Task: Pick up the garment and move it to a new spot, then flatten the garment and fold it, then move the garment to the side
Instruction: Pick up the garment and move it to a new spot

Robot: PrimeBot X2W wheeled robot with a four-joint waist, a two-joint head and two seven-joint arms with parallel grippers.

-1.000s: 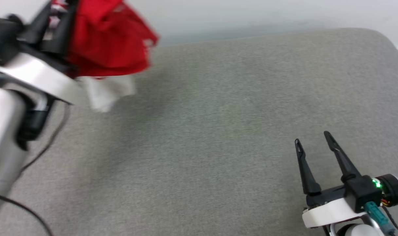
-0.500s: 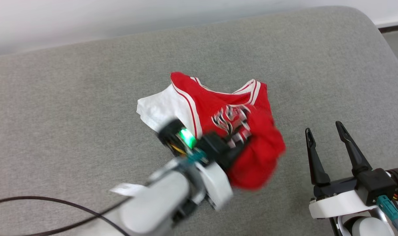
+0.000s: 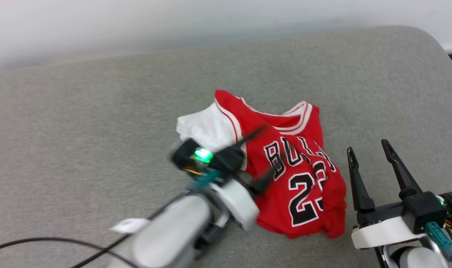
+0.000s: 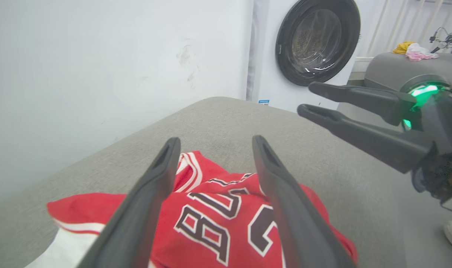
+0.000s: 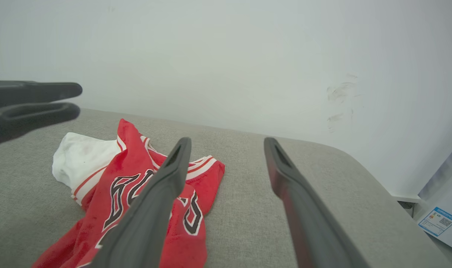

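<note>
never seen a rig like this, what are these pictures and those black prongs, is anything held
It is a two-armed robot. One picture looks down from its head camera; the other two come from wrist cameras, each looking along that arm's own two dark fingers. Those prongs are grippers: the left gripper hangs over a crumpled red jersey, the right gripper sits beside it. Both are open, so nothing is held. The jersey lies on a grey padded surface. A washing machine stands in the background of the left wrist view.
</note>
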